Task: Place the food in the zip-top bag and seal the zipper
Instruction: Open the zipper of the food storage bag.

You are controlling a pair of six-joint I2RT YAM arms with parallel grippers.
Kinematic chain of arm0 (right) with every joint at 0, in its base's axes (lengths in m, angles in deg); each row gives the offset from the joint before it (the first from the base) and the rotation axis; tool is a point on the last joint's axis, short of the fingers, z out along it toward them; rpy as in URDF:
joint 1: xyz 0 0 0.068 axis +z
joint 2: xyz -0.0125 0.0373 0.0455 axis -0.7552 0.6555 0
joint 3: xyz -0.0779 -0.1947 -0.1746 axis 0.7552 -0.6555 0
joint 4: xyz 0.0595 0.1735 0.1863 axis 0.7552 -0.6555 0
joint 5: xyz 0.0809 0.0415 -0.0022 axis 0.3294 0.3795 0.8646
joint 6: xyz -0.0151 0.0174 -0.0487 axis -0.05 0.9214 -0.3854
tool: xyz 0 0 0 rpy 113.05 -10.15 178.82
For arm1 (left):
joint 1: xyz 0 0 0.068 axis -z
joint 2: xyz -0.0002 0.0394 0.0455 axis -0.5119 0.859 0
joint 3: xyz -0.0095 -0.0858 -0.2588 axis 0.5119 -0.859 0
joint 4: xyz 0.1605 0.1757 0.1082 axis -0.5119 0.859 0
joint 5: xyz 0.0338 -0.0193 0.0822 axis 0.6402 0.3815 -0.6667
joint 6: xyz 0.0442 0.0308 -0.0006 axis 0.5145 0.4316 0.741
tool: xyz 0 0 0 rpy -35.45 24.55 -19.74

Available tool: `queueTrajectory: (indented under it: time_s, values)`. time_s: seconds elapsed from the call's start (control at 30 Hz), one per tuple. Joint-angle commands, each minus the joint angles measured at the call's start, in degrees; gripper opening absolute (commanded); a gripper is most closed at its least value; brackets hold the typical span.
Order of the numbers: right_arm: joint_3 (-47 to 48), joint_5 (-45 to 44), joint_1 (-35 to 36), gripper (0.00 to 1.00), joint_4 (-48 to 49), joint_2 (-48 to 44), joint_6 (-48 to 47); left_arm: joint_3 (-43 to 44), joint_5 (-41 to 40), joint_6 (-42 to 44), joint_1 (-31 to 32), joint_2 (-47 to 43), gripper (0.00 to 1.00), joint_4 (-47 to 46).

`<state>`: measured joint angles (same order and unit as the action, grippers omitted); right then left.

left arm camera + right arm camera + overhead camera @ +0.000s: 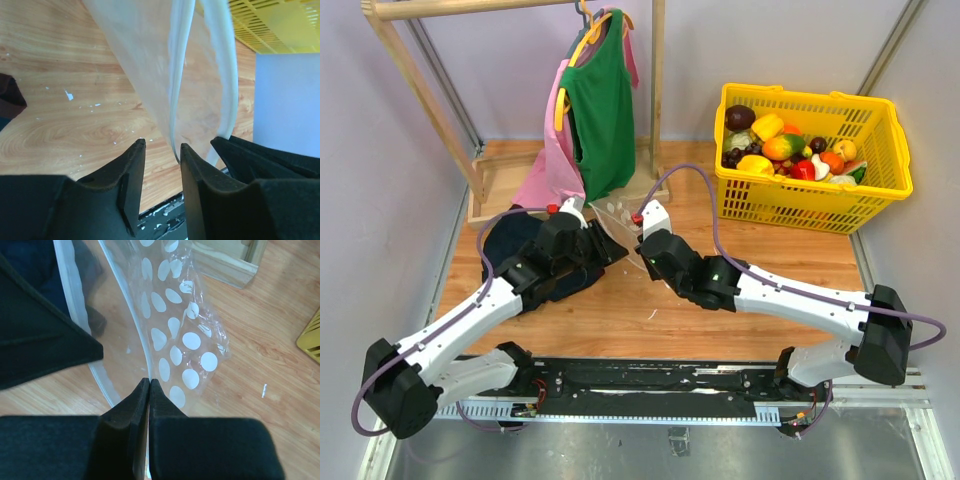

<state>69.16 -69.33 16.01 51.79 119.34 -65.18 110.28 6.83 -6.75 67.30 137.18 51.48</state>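
Wood-grain tabletop (620, 320) fills my overhead view, with grey walls around it. A clothes rack (420, 8) stands at the upper left of the frame, carrying a green shirt (600, 110) and a pink garment (552, 170). At the upper right sits a yellow basket (880, 190), and the toy food (785, 148) is all piled inside it, well apart from the arms.

Both arms meet at the middle of the frame, and the bag (612, 222) hangs between them (clear plastic with white dots). A dark cloth (510, 245) lies under the left arm, at centre left.

On my left wrist feed, the left claw (162, 147) is released. Its fingers (131, 172) stand apart and the white zipper strip (181, 65) drops down through the gap between them. I cannot tell whether it touches either pad.

On the right wrist feed, the right claw (149, 381) is clenched, pads pressed flat together, grasping the bag at its rim. The dotted plastic spreads toward the upper right of that frame, and the bag's mouth gapes open at upper left.
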Motion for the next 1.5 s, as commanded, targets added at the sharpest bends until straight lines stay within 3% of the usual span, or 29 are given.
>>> queueTrajectory:
  time_s: [0.0,0.47,0.77,0.93,1.07,1.13,1.3,1.47]
  values:
    - [3.51,-2.24,-0.02,0.01,-3.34,-0.65,9.69,2.06,-2.03,-0.34,2.13,-2.03,0.40,0.92]
    - [2.84,0.28,0.72,0.01,0.28,-1.19,17.72,2.65,-10.52,-3.04,5.43,-1.46,0.42,-0.08]
    - [2.61,1.08,1.21,0.01,1.40,-0.64,18.38,3.28,-13.57,-3.58,7.26,0.99,0.34,-1.63]
    - [2.64,1.40,1.21,0.01,1.41,0.07,18.35,3.39,-14.47,-3.66,8.51,2.41,0.26,-2.50]
    - [2.32,-0.47,1.14,0.01,0.58,-0.74,17.65,5.18,-15.98,-2.24,8.75,2.59,0.03,0.15]
    - [1.64,-1.63,1.12,0.01,0.89,-1.66,17.31,6.35,-16.56,-1.38,8.88,2.15,0.01,1.93]
    - [2.85,-1.54,0.67,0.18,1.24,-2.45,14.75,11.93,-17.10,2.27,9.28,2.52,0.00,8.55]
    - [6.86,1.01,-0.60,0.26,1.06,-1.96,12.32,20.57,-17.73,6.68,9.53,5.06,0.01,18.54]
